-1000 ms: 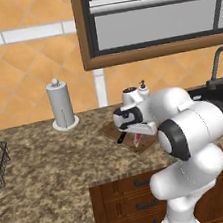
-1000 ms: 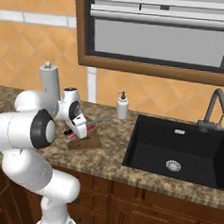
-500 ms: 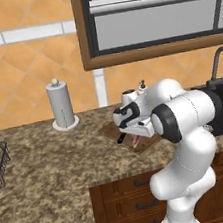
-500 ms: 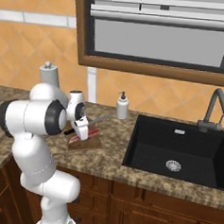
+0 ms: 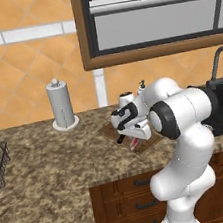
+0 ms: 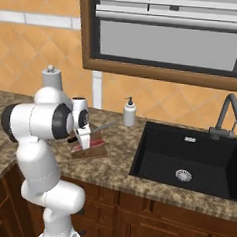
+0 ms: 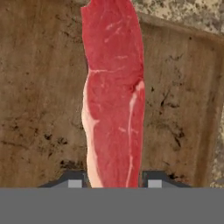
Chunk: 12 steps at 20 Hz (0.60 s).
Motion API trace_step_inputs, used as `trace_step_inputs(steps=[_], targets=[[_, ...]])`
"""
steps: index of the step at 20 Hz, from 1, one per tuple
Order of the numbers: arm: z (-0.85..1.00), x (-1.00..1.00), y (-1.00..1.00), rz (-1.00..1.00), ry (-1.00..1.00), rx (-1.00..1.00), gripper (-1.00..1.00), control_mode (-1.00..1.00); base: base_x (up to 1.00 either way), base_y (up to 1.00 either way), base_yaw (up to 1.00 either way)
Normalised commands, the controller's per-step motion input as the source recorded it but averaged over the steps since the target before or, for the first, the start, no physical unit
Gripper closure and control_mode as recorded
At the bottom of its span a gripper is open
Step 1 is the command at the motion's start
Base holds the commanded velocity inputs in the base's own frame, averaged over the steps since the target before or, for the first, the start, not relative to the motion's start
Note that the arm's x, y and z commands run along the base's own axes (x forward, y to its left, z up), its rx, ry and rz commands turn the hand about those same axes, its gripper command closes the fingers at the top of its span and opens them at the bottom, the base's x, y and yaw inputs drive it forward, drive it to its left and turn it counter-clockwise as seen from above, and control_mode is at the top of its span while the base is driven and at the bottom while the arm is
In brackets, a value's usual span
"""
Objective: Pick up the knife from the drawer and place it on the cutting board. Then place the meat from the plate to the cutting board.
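Meat point(image 7: 114, 96) lying lengthwise on the cutting board point(image 7: 41, 100), centre of the hand view, with the gripper point(image 7: 114, 183) low over its near end. Since a second ago the elbow has swung upward, a sign the placing step is ending. The fingers point(image 7: 74, 181) flank the meat's sides, slightly parted; whether they grip or have released cannot be told. The knife point(image 6: 101, 127) rests on the board, centre-left of the right base view.

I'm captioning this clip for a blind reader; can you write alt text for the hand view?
A long slab of red raw meat with pinkish-white streaks lies on a dark brown wooden cutting board, running between the gripper's two dark fingertips. Speckled granite counter shows past the board's far edge.
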Motion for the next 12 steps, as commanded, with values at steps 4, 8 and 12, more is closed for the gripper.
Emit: trace_step_inputs(steps=[4,8,12], targets=[[0.28,-0.52,0.0,-0.03,-0.04,0.0,-1.0,-1.0,0.0,0.0,0.0],[0.58,-0.68,-0.06,-0.05,-0.16,0.01,-1.0,-1.0,0.0,0.0,0.0],[0.9,-0.72,-0.24,-0.06,-0.2,0.01,-1.0,-1.0,0.0,0.0,0.0]])
